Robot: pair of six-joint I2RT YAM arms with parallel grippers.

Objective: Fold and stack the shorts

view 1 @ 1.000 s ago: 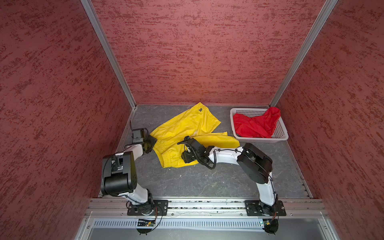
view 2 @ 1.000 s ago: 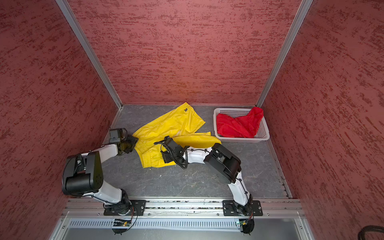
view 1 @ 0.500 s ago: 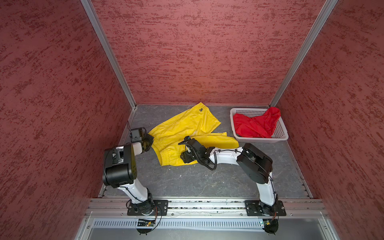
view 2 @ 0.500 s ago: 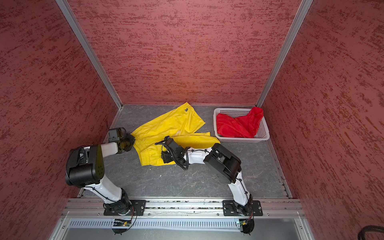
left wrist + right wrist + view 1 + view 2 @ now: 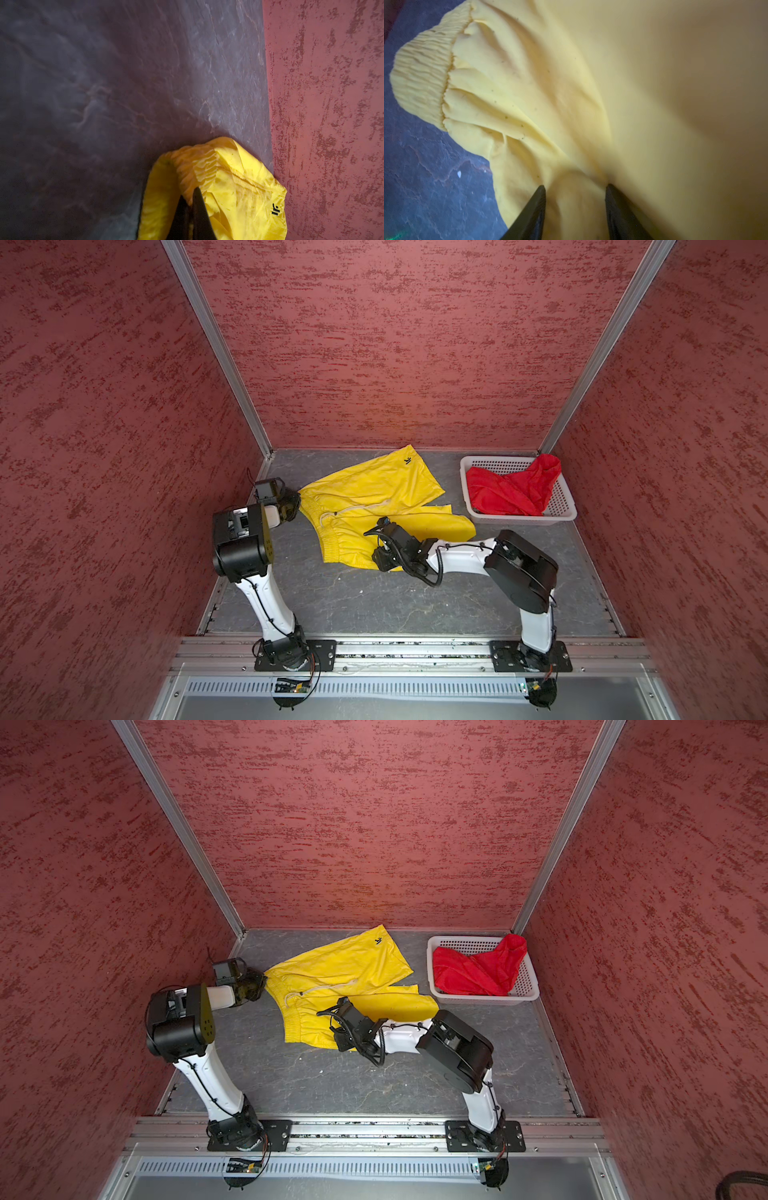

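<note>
The yellow shorts [image 5: 374, 497] [image 5: 340, 973] lie spread on the grey floor, waistband toward the left, with the dark logo [image 5: 275, 209] on the far leg. My left gripper [image 5: 291, 506] [image 5: 192, 191] is shut on the far-left corner of their waistband. My right gripper [image 5: 379, 559] [image 5: 576, 187] rests low on their near edge. Its jaws stand apart with a bunched fold of yellow fabric between them. The gathered waistband [image 5: 423, 72] shows beyond that fold. The red shorts [image 5: 511, 489] [image 5: 478, 969] lie crumpled in the basket.
A white perforated basket [image 5: 561, 510] [image 5: 528, 994] stands at the back right against the wall. Red textured walls close in the left, back and right sides. The left gripper is close to the left wall. Bare grey floor [image 5: 374, 605] lies in front of the shorts.
My left gripper has shut on the waistband corner, and its elbow has swung up and back. My right gripper's jaws have narrowed around the fabric. The red shorts have not moved.
</note>
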